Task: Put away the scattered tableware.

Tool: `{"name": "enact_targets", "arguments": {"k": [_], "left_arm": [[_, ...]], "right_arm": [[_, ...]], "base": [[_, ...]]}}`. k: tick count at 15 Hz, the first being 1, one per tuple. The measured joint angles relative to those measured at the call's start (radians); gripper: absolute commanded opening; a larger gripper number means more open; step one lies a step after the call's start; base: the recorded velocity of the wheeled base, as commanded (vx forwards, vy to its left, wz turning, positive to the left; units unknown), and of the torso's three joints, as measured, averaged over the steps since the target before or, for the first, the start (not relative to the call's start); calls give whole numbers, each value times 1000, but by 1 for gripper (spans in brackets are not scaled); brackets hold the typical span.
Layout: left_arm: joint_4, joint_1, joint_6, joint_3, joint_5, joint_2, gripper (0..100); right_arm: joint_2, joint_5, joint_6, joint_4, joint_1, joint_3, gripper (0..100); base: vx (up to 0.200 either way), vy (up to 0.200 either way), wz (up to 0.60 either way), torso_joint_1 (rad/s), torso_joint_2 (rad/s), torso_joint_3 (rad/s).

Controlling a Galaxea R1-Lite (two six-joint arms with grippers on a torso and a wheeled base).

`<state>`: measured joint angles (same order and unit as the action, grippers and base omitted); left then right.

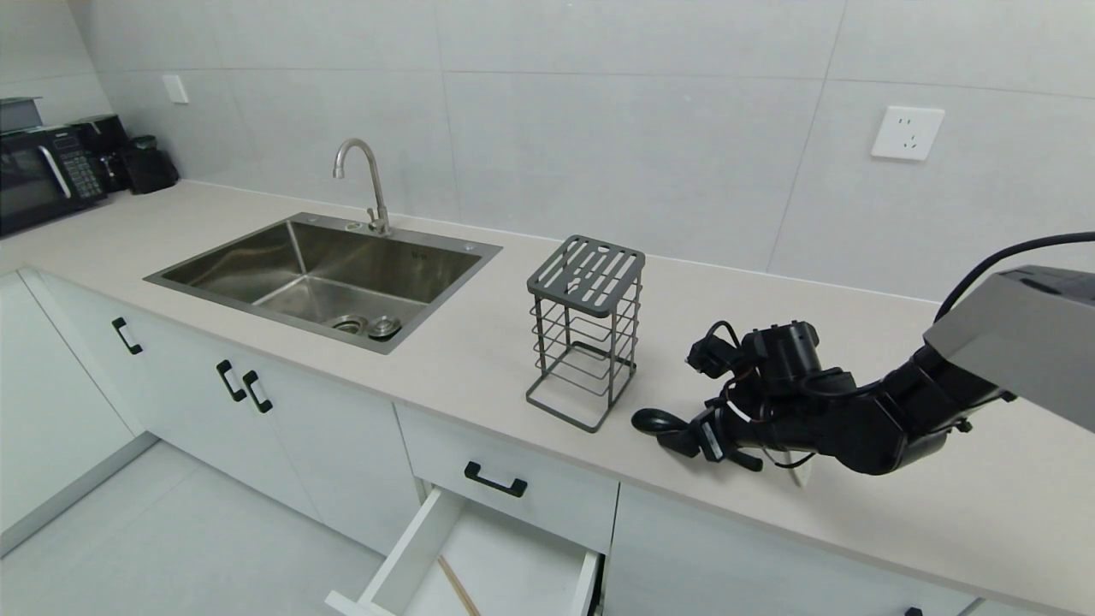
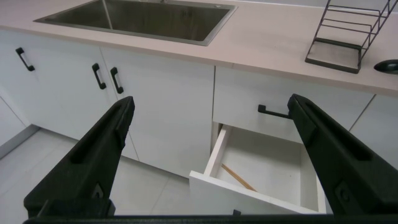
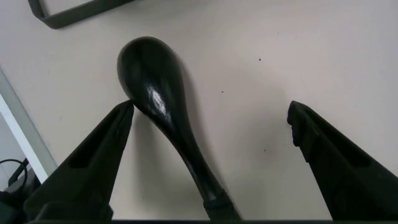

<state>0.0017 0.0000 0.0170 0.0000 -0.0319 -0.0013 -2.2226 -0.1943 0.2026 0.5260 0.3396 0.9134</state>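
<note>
**Right hand released over the black spoon**

My right hand (image 3: 211, 107) sits low over the bench (image 1: 479, 359). Its fingers are spread wide and grip nothing. The black spoon (image 3: 155, 84) lies flat on the bench between them, with one fingertip just beside its bowl. In the head view the spoon is at about 4 o'clock from the wire rack (image 1: 586, 334), near the bench's front edge. My left hand (image 2: 211, 102) is released too, fingers wide apart, facing the open drawer (image 2: 214, 152). A thin wooden stick (image 2: 237, 177) lies inside that drawer. The sink (image 1: 325, 329) is at 10 o'clock from the rack.
</note>
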Motion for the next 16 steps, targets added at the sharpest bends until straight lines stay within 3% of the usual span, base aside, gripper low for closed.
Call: {"name": "enact_targets", "arguments": {"k": [1, 11, 16], "left_arm": [[0, 0, 0, 0, 0, 0, 100], [0, 0, 0, 0, 0, 0, 100], [0, 0, 0, 0, 0, 0, 100]], "right_arm": [[-3, 0, 1, 0, 0, 1, 0], [-7, 8, 30, 4, -5, -35, 0], [97, 8, 57, -6, -10, -84, 0]], "base": [[0, 0, 0, 0, 0, 0], [0, 0, 0, 0, 0, 0], [0, 0, 0, 0, 0, 0]]}}
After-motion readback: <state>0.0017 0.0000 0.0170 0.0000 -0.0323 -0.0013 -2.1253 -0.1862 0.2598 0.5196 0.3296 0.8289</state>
